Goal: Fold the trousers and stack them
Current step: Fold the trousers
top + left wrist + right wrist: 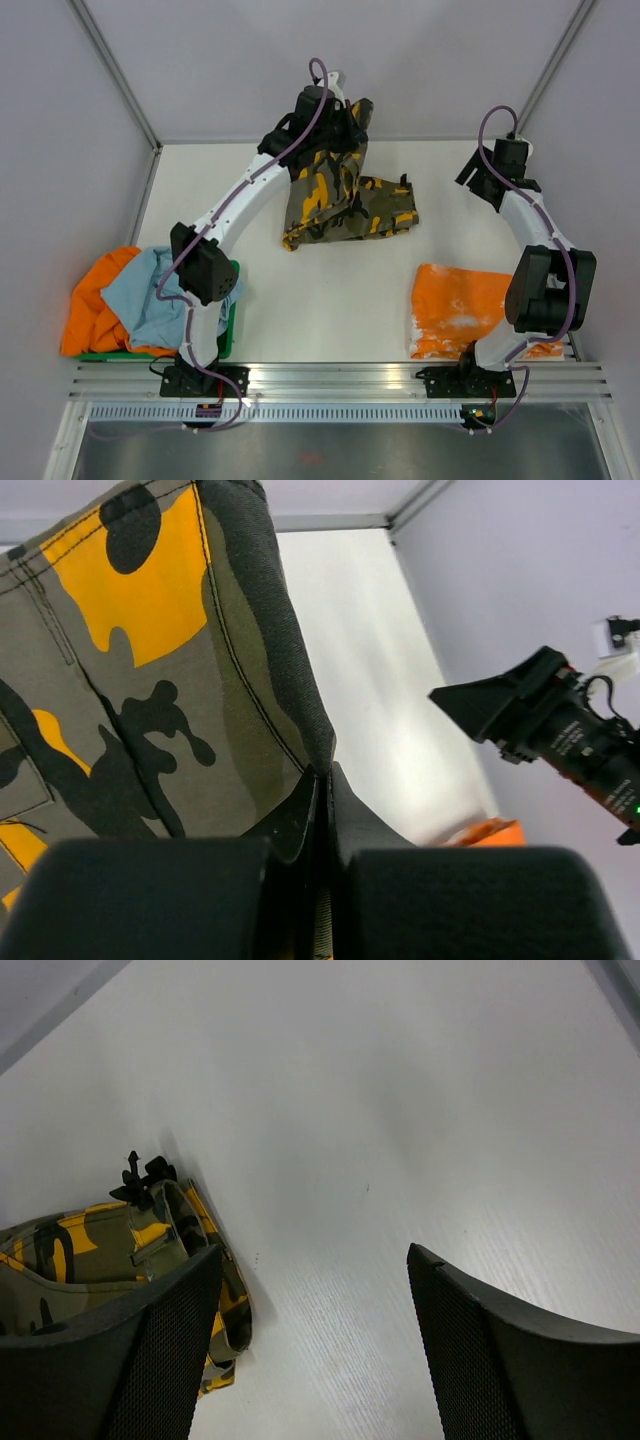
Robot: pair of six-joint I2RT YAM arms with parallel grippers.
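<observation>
The left gripper (320, 785) is seen pressed together on a seamed edge of the trousers (130, 680), a fold of camouflage cloth being pinched between its black fingers (296, 820). From above, the left gripper (335, 112) is held raised over the far side of the table (330, 300), and the trousers (345, 195) are seen hanging from it, the lower part lying bunched on the white surface near the middle of the far edge. The right gripper (312, 1255) is held spread, with nothing between its mesh-faced fingers (160, 1360); bare table is seen below it, and one end of the trousers (100, 1250) lies to its left, apart from it. In the top view the right gripper (475, 180) is placed well to the right of the garment. A folded orange garment (460, 310) lies flat near the right arm's base. At the left edge, an orange cloth (95, 300) and a light blue cloth (150, 290) are piled over a green tray (230, 330).
</observation>
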